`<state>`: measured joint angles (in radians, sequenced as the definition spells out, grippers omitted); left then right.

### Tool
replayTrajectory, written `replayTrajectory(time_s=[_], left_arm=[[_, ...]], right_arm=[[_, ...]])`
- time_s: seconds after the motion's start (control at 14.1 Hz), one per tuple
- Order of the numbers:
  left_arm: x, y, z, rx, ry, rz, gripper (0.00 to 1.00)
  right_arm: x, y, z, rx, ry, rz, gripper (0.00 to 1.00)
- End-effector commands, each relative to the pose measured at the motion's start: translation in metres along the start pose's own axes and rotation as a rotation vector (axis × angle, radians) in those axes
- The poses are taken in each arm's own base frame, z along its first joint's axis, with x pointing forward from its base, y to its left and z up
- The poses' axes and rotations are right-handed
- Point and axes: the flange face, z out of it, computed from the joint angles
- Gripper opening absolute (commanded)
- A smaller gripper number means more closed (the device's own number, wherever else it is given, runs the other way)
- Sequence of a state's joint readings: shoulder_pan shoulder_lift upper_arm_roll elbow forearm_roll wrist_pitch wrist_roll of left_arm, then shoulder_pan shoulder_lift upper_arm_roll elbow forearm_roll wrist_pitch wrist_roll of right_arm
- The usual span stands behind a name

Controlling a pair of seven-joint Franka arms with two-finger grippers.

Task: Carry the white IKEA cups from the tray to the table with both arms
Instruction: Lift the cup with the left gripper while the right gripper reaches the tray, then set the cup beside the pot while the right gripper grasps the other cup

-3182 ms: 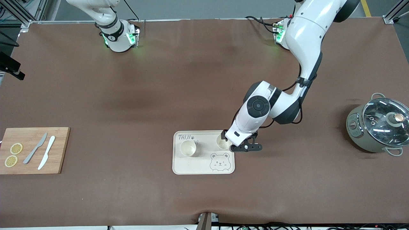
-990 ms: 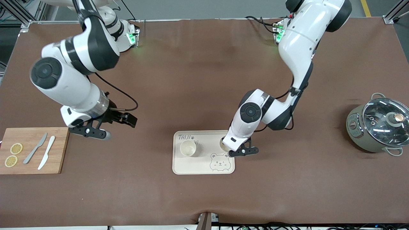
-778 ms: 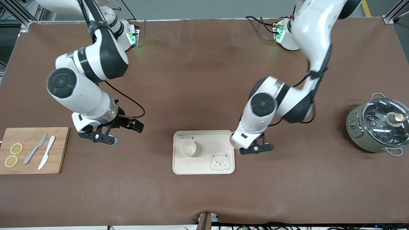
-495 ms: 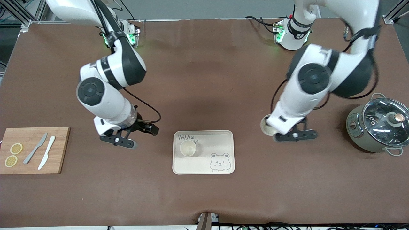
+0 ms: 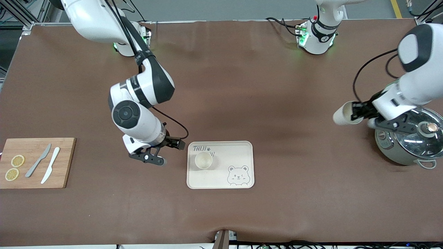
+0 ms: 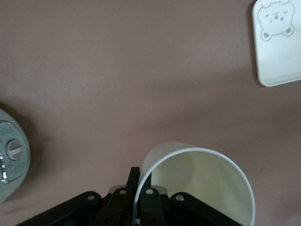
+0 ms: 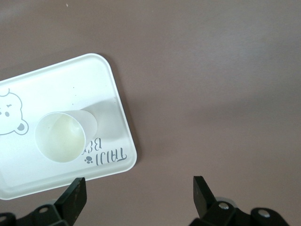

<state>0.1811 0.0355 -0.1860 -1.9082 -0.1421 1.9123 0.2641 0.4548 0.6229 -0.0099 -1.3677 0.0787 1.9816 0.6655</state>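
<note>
One white cup (image 5: 203,160) stands upright on the cream bear tray (image 5: 235,152), at the tray's corner toward the right arm. My right gripper (image 5: 168,152) is open and empty, well above the table just beside that tray edge. In the right wrist view the cup (image 7: 61,136) and tray (image 7: 70,80) lie ahead of the open gripper (image 7: 138,197). My left gripper (image 5: 360,112) is shut on the rim of the second white cup (image 5: 344,113), held tilted in the air over the table beside the pot. The left wrist view shows that cup (image 6: 202,183) pinched by the gripper (image 6: 141,190).
A grey-green pot with a glass lid (image 5: 412,138) stands at the left arm's end, right under the left wrist. A wooden cutting board (image 5: 34,162) with two knives and lemon slices lies at the right arm's end.
My left gripper lifted its cup off the tray and carried it toward the pot, tilting it. My right arm came in from the cutting board's end to the tray's edge, still open.
</note>
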Motion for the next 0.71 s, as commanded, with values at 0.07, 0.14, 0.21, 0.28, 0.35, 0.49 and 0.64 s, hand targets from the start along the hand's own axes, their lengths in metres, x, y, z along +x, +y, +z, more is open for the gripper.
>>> replayTrajectory(time_s=[0.07, 0.14, 0.21, 0.28, 0.35, 0.49, 0.64], left_arm=[[-0.029, 0.001, 0.062, 0.026, 0.071, 0.041, 0.00], [-0.029, -0.002, 0.082, 0.032, 0.086, 0.039, 0.00], [-0.028, -0.006, 0.104, 0.028, 0.079, 0.034, 0.00], [-0.028, -0.007, 0.118, 0.026, 0.073, 0.040, 0.00], [-0.027, -0.009, 0.129, 0.020, 0.062, 0.048, 0.00], [-0.024, -0.013, 0.147, 0.011, 0.050, 0.045, 0.00], [-0.018, -0.012, 0.171, -0.001, 0.066, 0.036, 0.00]], right_arm=[[0.004, -0.026, 0.026, 0.006, 0.003, 0.002, 1.00], [0.006, -0.027, 0.030, 0.009, 0.006, 0.003, 1.00], [0.005, -0.030, 0.032, 0.018, 0.010, 0.002, 1.00], [0.006, -0.031, 0.038, 0.021, 0.012, 0.001, 1.00], [0.006, -0.035, 0.042, 0.026, 0.019, -0.003, 1.00], [0.005, -0.046, 0.053, 0.027, 0.019, -0.015, 1.00], [0.004, -0.050, 0.060, 0.026, 0.018, -0.021, 1.00]])
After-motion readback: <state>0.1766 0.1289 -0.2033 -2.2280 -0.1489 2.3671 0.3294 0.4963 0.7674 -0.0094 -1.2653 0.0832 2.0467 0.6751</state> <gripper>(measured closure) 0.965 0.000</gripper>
